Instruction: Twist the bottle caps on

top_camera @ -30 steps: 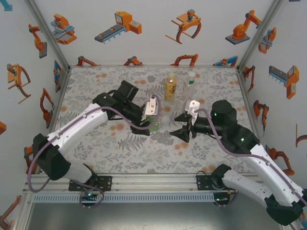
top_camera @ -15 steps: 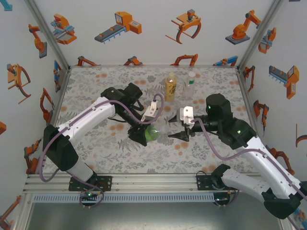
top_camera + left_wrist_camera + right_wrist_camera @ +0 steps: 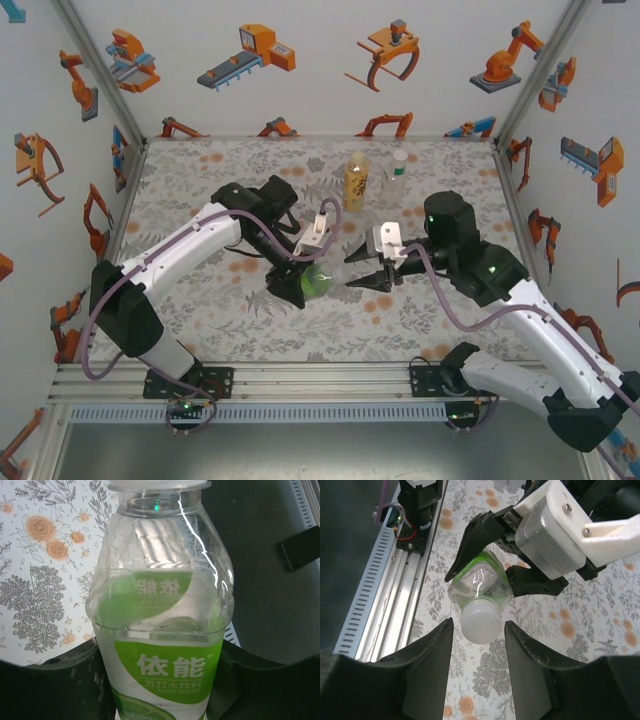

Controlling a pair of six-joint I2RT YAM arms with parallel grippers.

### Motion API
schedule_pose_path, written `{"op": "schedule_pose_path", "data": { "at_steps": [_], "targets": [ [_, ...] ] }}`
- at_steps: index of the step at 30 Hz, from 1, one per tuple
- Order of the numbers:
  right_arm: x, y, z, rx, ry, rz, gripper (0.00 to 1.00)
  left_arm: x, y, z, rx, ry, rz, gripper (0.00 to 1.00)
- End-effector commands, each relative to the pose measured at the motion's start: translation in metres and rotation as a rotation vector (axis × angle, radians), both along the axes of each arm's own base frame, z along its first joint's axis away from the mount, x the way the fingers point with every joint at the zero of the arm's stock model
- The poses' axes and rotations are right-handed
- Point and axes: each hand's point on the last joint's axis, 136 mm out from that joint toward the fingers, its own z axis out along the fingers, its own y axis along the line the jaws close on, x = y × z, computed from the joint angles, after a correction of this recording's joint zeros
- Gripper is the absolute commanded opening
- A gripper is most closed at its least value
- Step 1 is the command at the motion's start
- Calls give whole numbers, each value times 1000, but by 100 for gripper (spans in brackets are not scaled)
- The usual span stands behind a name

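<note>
My left gripper (image 3: 160,680) is shut on the green-labelled bottle (image 3: 160,605) and holds it tilted above the table, neck towards the right arm. In the top view this bottle (image 3: 320,281) hangs mid-table between the left gripper (image 3: 303,285) and the right gripper (image 3: 352,280). A white cap (image 3: 481,623) sits on the bottle's neck. My right gripper (image 3: 478,626) is open, its fingers (image 3: 427,665) flanking the cap with a thin gap on each side. How far the cap is threaded on is unclear.
An amber bottle (image 3: 355,181) and a colourless bottle (image 3: 398,172) stand upright at the back of the floral table (image 3: 200,180). Patterned walls enclose the table on three sides. An aluminium rail (image 3: 330,378) runs along the near edge.
The left arm tipped the bottle over towards the right arm. The right gripper moved left until its fingers came around the cap, and its jaws narrowed.
</note>
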Motion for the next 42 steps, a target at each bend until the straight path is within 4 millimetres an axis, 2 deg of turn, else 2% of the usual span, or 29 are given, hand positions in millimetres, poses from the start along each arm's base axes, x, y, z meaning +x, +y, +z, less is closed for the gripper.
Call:
{"op": "schedule_pose_path", "data": {
  "at_steps": [1, 14, 16, 18, 20, 37, 42],
  "targets": [
    [-6, 2, 18, 51, -40, 57, 44, -6, -1, 12, -42, 7, -30, 0],
    [-3, 5, 10, 33, -14, 62, 35, -7, -1, 13, -44, 6, -33, 0],
    [-2, 5, 9, 28, -12, 56, 36, -8, -1, 13, -47, 7, -35, 0],
    [-1, 6, 8, 22, -9, 51, 45, -8, -1, 13, -48, 8, -35, 0],
    [-1, 6, 7, 20, -7, 50, 47, -8, -1, 13, -48, 8, -35, 0],
    [3, 9, 2, 10, 6, 52, 44, -8, -1, 15, -54, 9, -37, 0],
    [3, 9, 3, 11, 3, 50, 38, -8, -1, 15, -54, 9, -38, 0]
  ]
}}
